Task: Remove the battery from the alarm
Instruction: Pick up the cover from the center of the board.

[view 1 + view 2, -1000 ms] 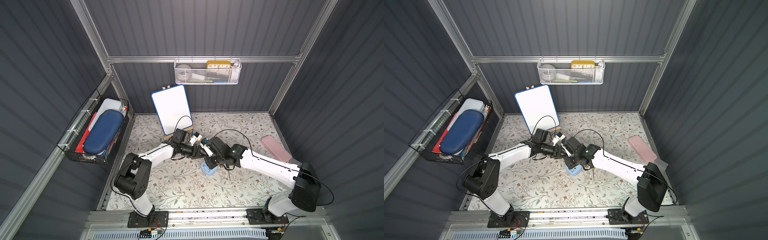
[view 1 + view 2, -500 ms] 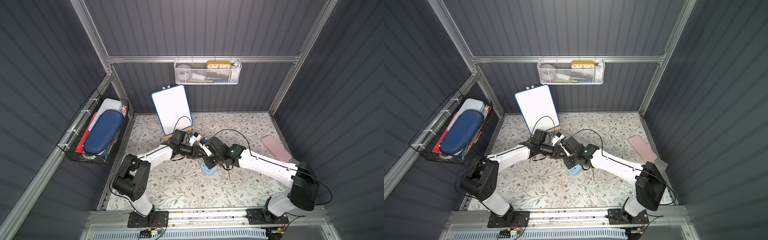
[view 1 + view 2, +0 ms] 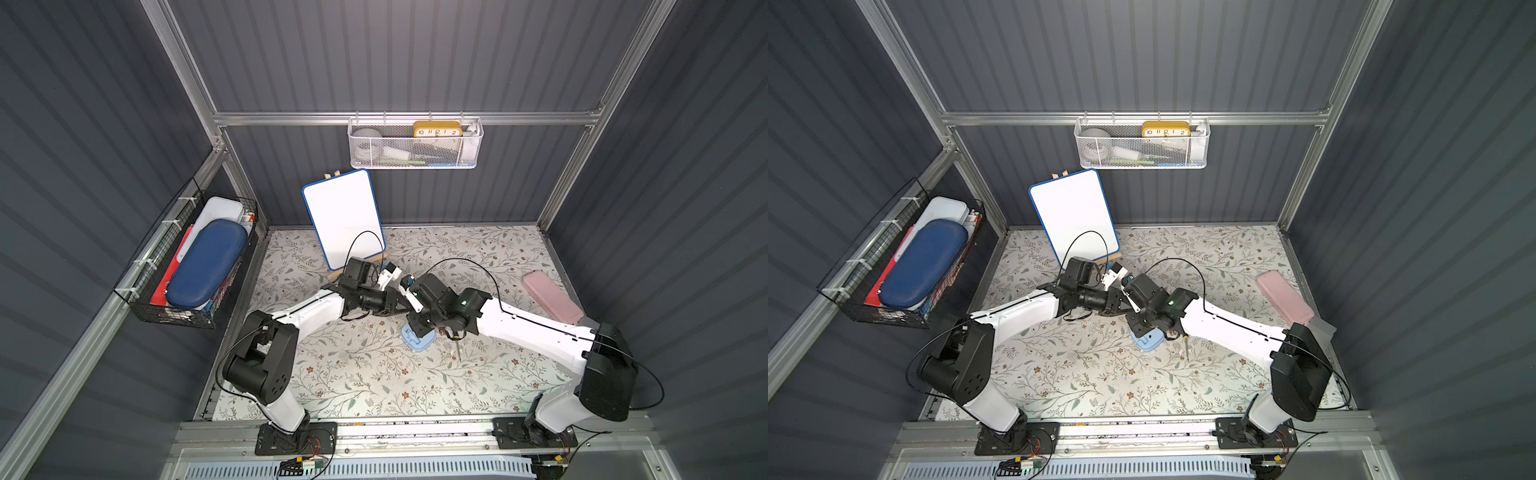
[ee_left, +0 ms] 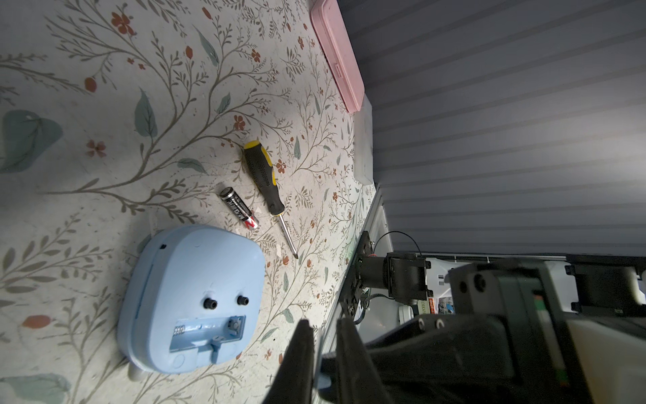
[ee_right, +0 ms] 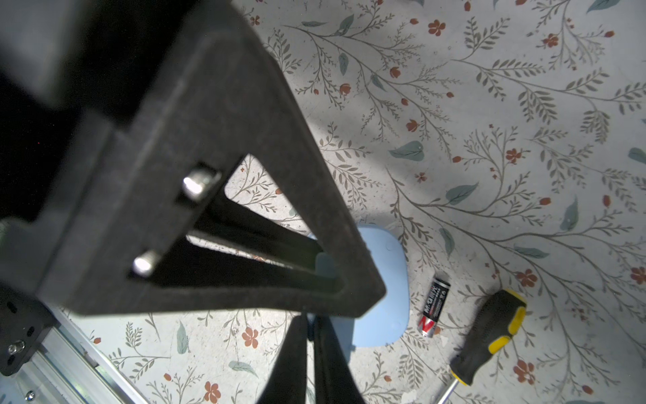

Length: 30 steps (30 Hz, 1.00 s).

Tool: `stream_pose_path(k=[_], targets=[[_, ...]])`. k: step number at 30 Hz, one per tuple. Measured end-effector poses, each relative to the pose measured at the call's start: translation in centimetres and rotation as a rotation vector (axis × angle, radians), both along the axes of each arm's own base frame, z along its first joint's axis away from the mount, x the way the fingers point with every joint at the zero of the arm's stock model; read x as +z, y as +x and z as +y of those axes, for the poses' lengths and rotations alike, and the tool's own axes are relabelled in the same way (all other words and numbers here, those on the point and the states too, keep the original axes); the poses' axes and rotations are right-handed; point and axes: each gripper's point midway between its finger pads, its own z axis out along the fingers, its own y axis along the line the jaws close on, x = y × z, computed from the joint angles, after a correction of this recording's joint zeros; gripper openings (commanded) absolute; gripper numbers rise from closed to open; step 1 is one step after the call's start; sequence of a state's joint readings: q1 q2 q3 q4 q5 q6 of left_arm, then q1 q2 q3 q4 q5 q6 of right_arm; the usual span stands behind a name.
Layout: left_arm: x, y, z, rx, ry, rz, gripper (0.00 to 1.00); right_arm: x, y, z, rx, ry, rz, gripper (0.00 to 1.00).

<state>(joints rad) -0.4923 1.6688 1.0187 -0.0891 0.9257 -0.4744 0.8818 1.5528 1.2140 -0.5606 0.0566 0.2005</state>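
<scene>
Black wire basket (image 3: 174,316), hung on the side wall far left of the alarm (image 3: 417,341), holds a dark-blue case (image 3: 205,264). Behind the alarm and a little to its left a blue-rimmed whiteboard (image 3: 343,216) leans at the back wall; higher up behind the alarm a white mesh basket (image 3: 415,160) carries a yellow clock (image 3: 437,129). From the alarm's left the left gripper (image 3: 403,307) reaches in above the floral table (image 3: 353,374), ending just behind and above the alarm. In the left wrist view its fingers (image 4: 303,349) stand close together with a thin pale-blue piece (image 4: 322,383) between them, so it looks clamped on that piece. The alarm lies face down, blue back up, with two black knobs and its battery slot uncovered, a spring contact showing inside. The right gripper (image 3: 419,326) hangs over the alarm, tip to tip with the left one. The right wrist view shows its fingers (image 5: 328,353) nearly together, only a slit between; whether anything is pinched there I cannot tell. Just right of the alarm, not touching it, the battery (image 4: 238,208) lies flat on the table, out of its slot. Next beyond it from the alarm lies the screwdriver (image 4: 267,189), black-and-yellow handle, roughly parallel to the battery. Far right of the alarm, near the side wall, rests a pink case (image 3: 550,297).
</scene>
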Motion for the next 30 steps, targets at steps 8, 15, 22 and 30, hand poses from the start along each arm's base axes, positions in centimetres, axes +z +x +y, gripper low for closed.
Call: stream_pose_path(k=[8, 15, 22, 30], targets=[[-0.5, 0.1, 0.2, 0.009, 0.025, -0.013, 0.0, 0.0, 0.1, -0.1, -0.006, -0.005, -0.007, 0.1], [-0.9, 0.4, 0.4, 0.031, 0.052, -0.017, 0.0, 0.8, 0.5, 0.3, -0.009, 0.009, -0.026, 0.14], [-0.8, 1.1, 1.0, 0.085, 0.096, -0.047, 0.0, 1.6, 0.8, 0.7, -0.018, 0.034, -0.037, 0.33], [0.5, 3.1, 1.1, 0.148, 0.174, -0.056, 0.0, 2.9, 0.4, -0.8, -0.012, -0.007, -0.129, 0.33]])
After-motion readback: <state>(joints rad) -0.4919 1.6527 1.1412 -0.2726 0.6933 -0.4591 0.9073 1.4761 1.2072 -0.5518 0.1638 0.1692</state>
